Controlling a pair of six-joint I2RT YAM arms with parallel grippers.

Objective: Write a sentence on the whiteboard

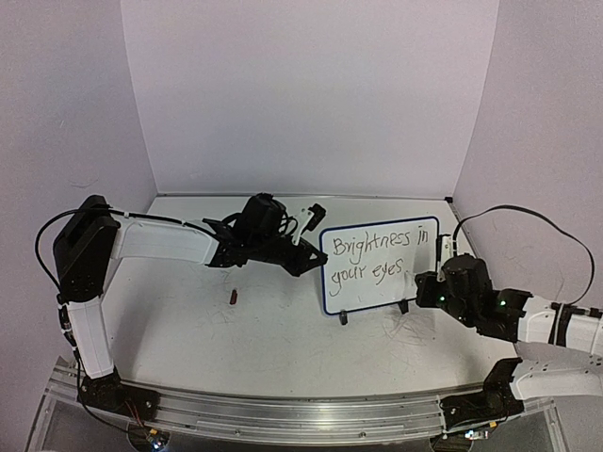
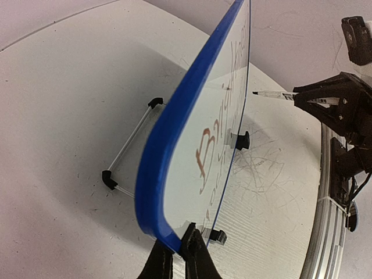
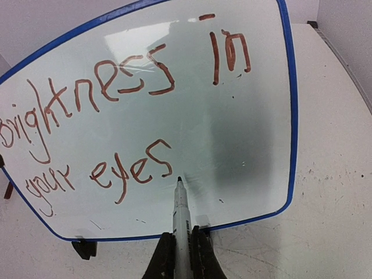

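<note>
Left gripper [image 2: 180,254] pinches the whiteboard [image 1: 372,294] by its blue frame, bracing it upright. Right gripper [image 3: 183,238], clamped on a marker [image 3: 181,212], aims the tip after the sentence [image 1: 370,254].

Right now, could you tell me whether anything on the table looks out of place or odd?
A small dark red piece, perhaps a marker cap, lies loose on the table, left of the whiteboard in the top view. Grey scribbles mark the tabletop by the board's feet.
</note>
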